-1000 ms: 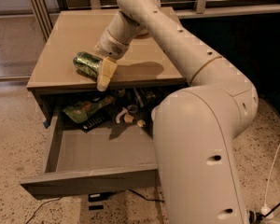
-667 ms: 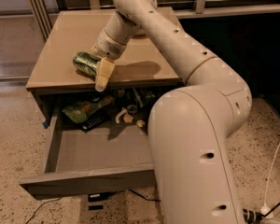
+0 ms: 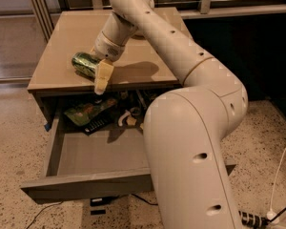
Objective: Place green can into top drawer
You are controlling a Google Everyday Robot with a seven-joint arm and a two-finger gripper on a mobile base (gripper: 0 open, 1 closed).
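Note:
The green can (image 3: 84,63) lies on its side on the tan cabinet top (image 3: 66,37), near the front edge. My gripper (image 3: 101,76) reaches down from the arm and sits right against the can's right end, low over the cabinet top. The top drawer (image 3: 86,186) is pulled out below, its grey-brown floor largely bare toward the front. The can is outside the drawer, above its back left part.
At the back of the drawer lie a flat green snack bag (image 3: 85,111), a black item (image 3: 97,125) and small white objects (image 3: 127,119). My arm's large lower body (image 3: 190,166) covers the drawer's right side. A white cable (image 3: 281,175) runs over the speckled floor at right.
The arm's upper links and body have shifted slightly left in view. The gripper and the green can have also shifted slightly left on the cabinet top.

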